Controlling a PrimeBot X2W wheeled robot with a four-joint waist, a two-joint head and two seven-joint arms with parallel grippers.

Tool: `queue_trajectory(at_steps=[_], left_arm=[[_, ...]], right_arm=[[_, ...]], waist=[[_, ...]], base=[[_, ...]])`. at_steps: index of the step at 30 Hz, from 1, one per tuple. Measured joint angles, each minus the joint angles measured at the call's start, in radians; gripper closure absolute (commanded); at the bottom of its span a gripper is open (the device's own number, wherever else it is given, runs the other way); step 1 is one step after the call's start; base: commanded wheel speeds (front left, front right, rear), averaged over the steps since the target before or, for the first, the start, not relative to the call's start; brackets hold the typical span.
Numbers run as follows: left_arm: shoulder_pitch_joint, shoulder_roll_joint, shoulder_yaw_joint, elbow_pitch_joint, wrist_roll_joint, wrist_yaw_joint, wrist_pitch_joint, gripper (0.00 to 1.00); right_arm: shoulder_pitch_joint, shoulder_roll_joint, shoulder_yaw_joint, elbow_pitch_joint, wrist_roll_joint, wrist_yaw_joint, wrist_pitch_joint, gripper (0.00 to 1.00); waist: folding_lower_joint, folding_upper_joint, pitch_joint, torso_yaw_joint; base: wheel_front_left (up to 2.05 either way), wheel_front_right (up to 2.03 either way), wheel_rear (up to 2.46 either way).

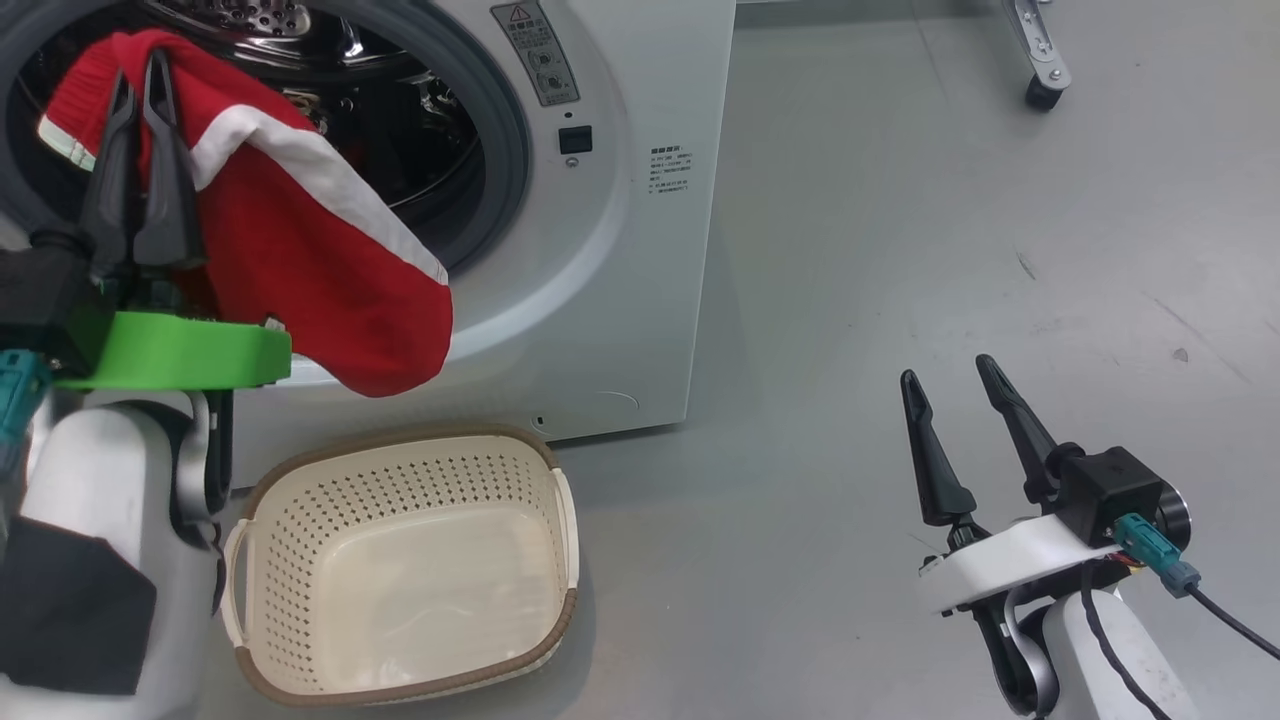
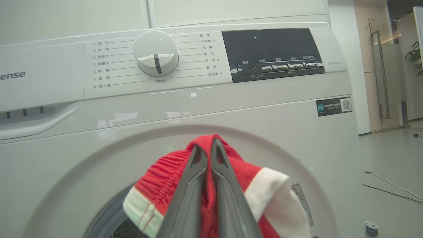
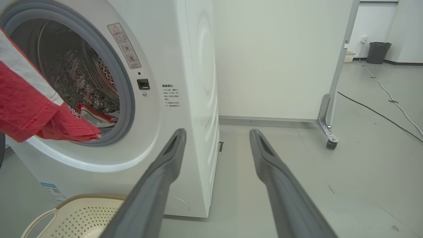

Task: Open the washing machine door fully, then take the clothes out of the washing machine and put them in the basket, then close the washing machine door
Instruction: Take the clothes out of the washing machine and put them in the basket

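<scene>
Holding: the left gripper (image 1: 140, 75) is clamped on the clothes (image 1: 320, 270), a red garment with white panels. Its two fingers are pressed together through the ribbed band.
Garment: lifted in front of the round opening of the washing machine (image 1: 600, 250) and draped down across the grey seal (image 1: 505, 150) and the white front. In the head view its lowest fold hangs above the back rim of the basket (image 1: 330, 520), apart from it.
Inside the drum: in the right wrist view, another red-and-white piece (image 3: 96, 117) lies at the bottom, against the seal.
Basket: upright on the floor (image 1: 900, 200), just beside the machine's lower front edge.
Right gripper (image 1: 947, 372): fingers spread wide with nothing between them, over bare floor to the right of the machine and well apart from the basket.
Control panel: the left wrist view shows a white dial (image 2: 155, 53) and a dark display (image 2: 271, 46) above the held garment.
</scene>
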Motion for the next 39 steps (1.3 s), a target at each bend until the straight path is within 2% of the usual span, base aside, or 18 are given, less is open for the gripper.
queue_trajectory(at_steps=[6, 12, 19, 31, 39], left_arm=[[0.117, -0.012, 0.012, -0.017, -0.002, 0.018, 0.029, 1.00], [0.256, -0.059, -0.001, 0.012, -0.021, 0.022, 0.055, 1.00], [0.349, -0.089, -0.012, 0.061, -0.044, 0.025, 0.054, 1.00], [0.363, -0.088, -0.014, 0.177, -0.053, 0.025, 0.044, 1.00], [0.275, -0.082, 0.003, 0.283, -0.069, 0.017, 0.043, 1.00]], right_arm=[[0.009, 0.000, -0.002, -0.017, 0.000, 0.003, 0.000, 0.00], [0.009, 0.000, -0.006, -0.033, 0.000, 0.006, 0.000, 0.00], [0.007, 0.000, 0.001, -0.058, 0.000, 0.010, 0.000, 0.00], [-0.028, 0.000, 0.006, -0.101, 0.000, 0.010, 0.000, 0.00], [-0.076, 0.000, 0.004, -0.134, 0.000, 0.014, 0.000, 0.00]], waist=[[0.0000, 0.0000, -0.003, 0.000], [0.0000, 0.0000, 0.014, -0.001], [0.0000, 0.0000, 0.052, -0.006], [0.0000, 0.0000, 0.170, -0.029], [0.0000, 0.0000, 0.271, -0.053]], base=[[0.00, 0.00, 0.00], [0.00, 0.00, 0.00], [0.00, 0.00, 0.00], [0.00, 0.00, 0.00], [0.00, 0.00, 0.00]])
